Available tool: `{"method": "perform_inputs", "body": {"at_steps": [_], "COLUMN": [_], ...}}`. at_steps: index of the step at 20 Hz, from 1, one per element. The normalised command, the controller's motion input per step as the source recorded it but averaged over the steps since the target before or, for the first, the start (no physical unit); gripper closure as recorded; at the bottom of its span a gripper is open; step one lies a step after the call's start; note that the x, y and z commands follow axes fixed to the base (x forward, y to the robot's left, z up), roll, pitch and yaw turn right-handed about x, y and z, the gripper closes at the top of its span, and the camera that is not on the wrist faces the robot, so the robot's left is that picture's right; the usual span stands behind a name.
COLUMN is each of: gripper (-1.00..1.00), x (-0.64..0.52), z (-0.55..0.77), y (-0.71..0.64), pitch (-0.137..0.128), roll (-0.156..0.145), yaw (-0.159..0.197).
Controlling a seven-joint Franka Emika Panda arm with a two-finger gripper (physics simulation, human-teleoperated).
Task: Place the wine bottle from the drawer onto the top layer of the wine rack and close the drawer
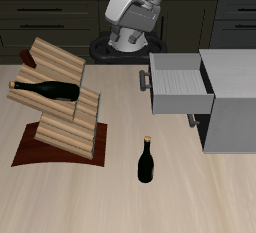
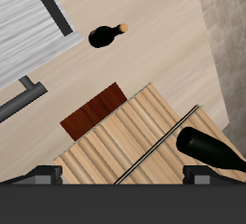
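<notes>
A near-black wine bottle (image 1: pixel 50 89) lies on its side across the upper slats of the wine rack (image 1: pixel 62 117); it also shows in the wrist view (image 2: pixel 216 149). It rests on the upper tier. Its twin bottle (image 1: pixel 146 162) stands upright on the table near the front edge, and shows in the wrist view (image 2: pixel 108 36). The drawer (image 1: pixel 178 85) is pulled open with nothing showing inside, its dark handle (image 1: pixel 145 80) towards the rack. My gripper (image 2: pixel 123 175) is open and empty, high above the rack. In the exterior view only the arm (image 1: pixel 135 7) shows.
The grey cabinet (image 1: pixel 232 97) stands behind the open drawer at the table's side. The rack's dark reddish base board (image 2: pixel 91 112) juts out towards the standing bottle. The robot's base (image 1: pixel 120 47) sits at the table's back.
</notes>
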Motion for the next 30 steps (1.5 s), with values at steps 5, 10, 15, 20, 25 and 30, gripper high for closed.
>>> {"method": "perform_inputs", "body": {"at_steps": [5, 10, 15, 20, 25, 30], "gripper": [-1.0, -1.0, -1.0, -1.0, -1.0, -1.0], "x": [-0.2, 0.02, -0.04, -0.13, -0.12, 0.11], "z": [-0.1, -0.09, -0.03, 0.0, 0.0, -0.34], "y": [0.11, -0.05, -0.04, 0.04, 0.29, 0.16], "pitch": [-0.02, -0.032, -0.092, 0.007, -0.07, 0.055], "roll": [0.027, -0.058, -0.022, 0.097, 0.241, 0.049], "yaw": [0.074, 0.066, 0.058, -0.009, -0.065, 0.027]}}
